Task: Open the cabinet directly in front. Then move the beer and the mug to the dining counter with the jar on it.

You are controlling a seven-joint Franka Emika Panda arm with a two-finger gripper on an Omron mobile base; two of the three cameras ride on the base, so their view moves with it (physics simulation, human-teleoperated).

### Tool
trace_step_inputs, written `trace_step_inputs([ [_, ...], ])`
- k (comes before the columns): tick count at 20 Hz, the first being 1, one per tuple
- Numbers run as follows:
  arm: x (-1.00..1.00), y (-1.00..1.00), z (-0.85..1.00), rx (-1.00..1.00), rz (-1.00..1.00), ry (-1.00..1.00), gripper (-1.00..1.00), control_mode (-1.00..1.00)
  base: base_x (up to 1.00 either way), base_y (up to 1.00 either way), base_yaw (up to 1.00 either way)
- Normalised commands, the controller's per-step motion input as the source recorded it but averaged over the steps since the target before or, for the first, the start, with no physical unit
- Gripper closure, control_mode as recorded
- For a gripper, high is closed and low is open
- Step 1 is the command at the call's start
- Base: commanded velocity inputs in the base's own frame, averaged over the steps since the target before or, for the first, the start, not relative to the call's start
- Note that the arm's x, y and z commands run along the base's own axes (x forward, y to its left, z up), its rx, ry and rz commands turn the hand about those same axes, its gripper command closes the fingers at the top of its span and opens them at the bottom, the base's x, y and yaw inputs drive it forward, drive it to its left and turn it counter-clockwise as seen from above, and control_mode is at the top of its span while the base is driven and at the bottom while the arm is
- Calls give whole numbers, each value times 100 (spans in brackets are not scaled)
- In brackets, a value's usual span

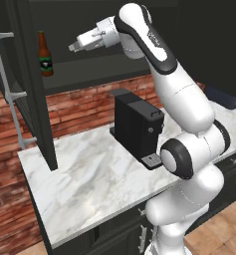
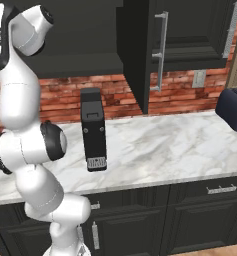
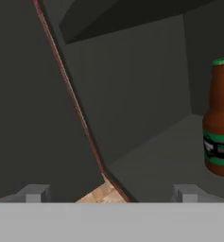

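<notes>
Cabinet (image 1: pixel 20 74) doors: 2 open | beer (image 1: pixel 45 55): 1 | gripper (image 1: pixel 73 47): spread

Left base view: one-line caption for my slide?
Open gripper reaches into the opened cabinet toward the beer on its shelf.

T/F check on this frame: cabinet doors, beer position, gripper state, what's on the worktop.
1. The cabinet doors are open. True.
2. The gripper is clamped on the beer. False: its jaws stand open and empty, apart from the bottle.
3. The beer lies on its side. False: it stands upright on the cabinet shelf.
4. A black coffee machine stands on the marble worktop. True.
5. The beer stands on the marble worktop. False: it is up in the cabinet, above the worktop.
</notes>
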Motion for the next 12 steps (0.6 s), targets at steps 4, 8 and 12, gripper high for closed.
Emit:
trace_step_inputs([
  [4, 13, 10, -16, -2, 0, -1, -100, -100, 0, 0, 0],
  [8, 4, 17, -6, 0, 0, -1, -100, -100, 0, 0, 0],
  [12, 6, 17, 0, 0, 0, 0, -100, -100, 0, 0, 0],
])
